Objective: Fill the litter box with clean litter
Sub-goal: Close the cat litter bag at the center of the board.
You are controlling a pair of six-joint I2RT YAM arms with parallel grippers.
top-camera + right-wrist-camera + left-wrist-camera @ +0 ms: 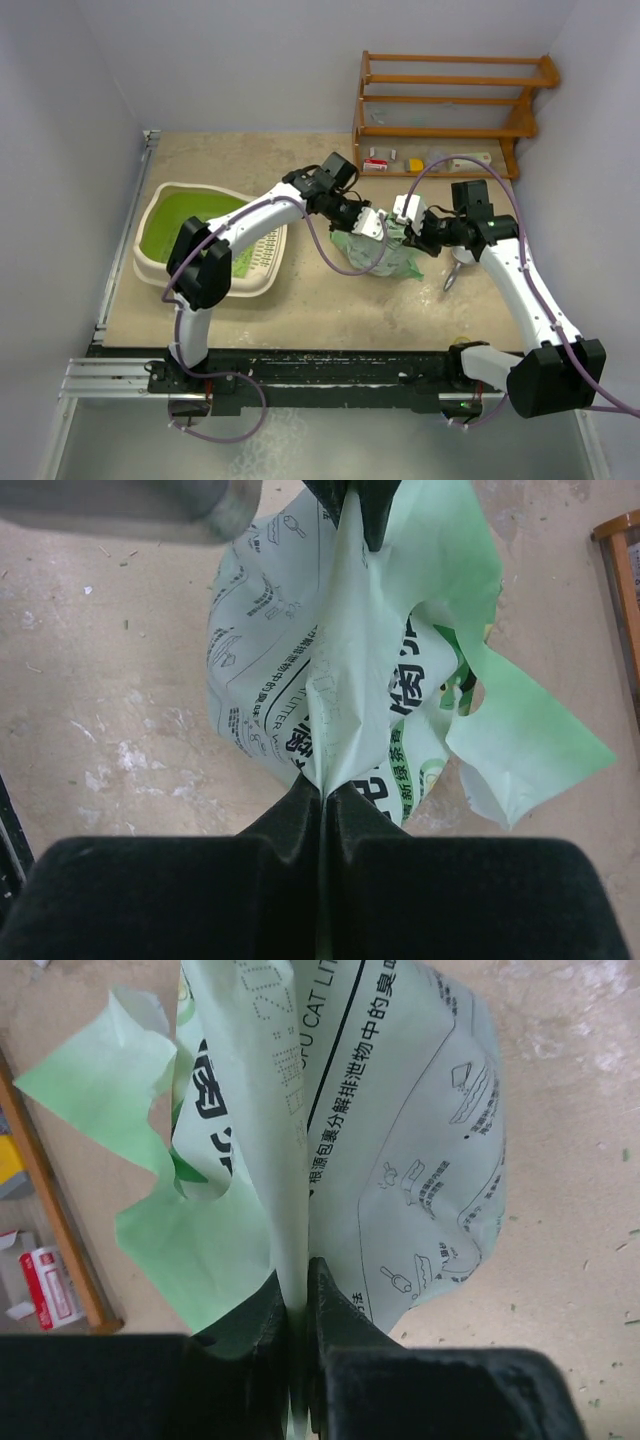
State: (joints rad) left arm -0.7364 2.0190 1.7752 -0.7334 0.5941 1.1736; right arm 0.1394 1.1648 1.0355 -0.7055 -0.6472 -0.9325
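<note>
Nearest, at the bottom of the top view, the two arm bases sit on a dark rail [320,365] along the front edge of the sandy-coloured desk [330,310]. Just beyond it, left of centre, lies the litter box [150,255], a cream tray with rounded corners. It rests flat on the desk with its bright green inner surface facing up and its slotted cream grille [262,252] at the right-hand end. The left arm [205,262] crosses above part of it. At this size I cannot tell whether any granules lie inside. In the middle of the frame the two arms meet over a printed green plastic bag [388,258] [400,1110] [280,640]. It hangs crumpled between them with its bottom on the desk. The left jaws are closed tight on a vertical fold of the bag, as the left wrist view shows. The right jaws pinch the same upright fold from the opposite side, as the right wrist view shows. The bag's torn upper edge flares out in loose flaps, and its folds hide what it holds. Right of the bag, partly under the right arm [520,280], a shiny metal scoop [460,258] lies on the desk. Farthest, at upper right against the wall, stands a wooden rack [450,100]. A small red-and-white packet [376,165] [50,1285] sits on its lowest shelf.
</note>
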